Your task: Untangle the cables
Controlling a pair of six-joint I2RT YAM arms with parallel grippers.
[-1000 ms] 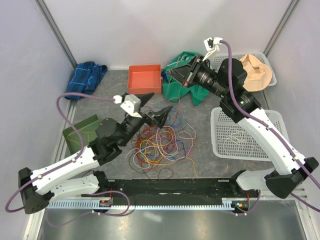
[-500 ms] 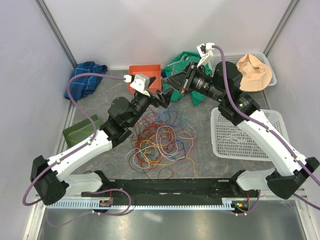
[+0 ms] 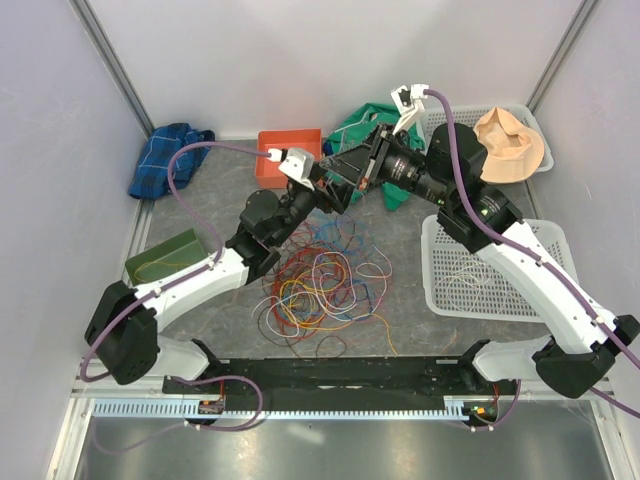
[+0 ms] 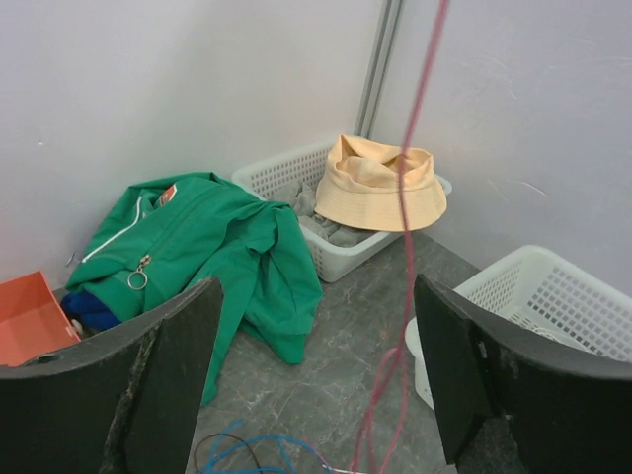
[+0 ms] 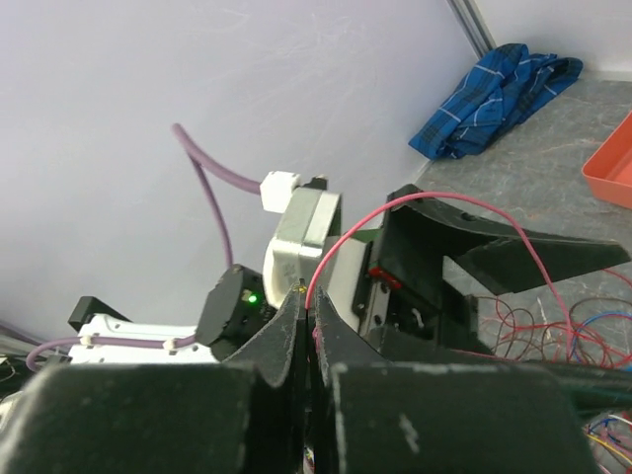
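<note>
Pinching a red cable (image 4: 402, 197), the right pincer (image 5: 308, 314) is holding it raised above the counter (image 3: 400, 320).
The left pincer (image 4: 316, 306) is standing spread wide, that cable running between its fingers (image 4: 168, 365) without touching; the other cables (image 3: 315, 285) are lying heaped on the counter below.

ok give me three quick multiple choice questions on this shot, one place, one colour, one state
1. The hat lies: A in a white basket; B on the floor; C on an arm.
2. The cable pinched by the right gripper is: A blue; B red; C white.
3. The left gripper is: A shut on cloth; B out of view; C open.
Answers: A, the left wrist view shows it sitting in the basket; B, a red strand leaves the shut jaws; C, its jaws stand wide apart.
</note>
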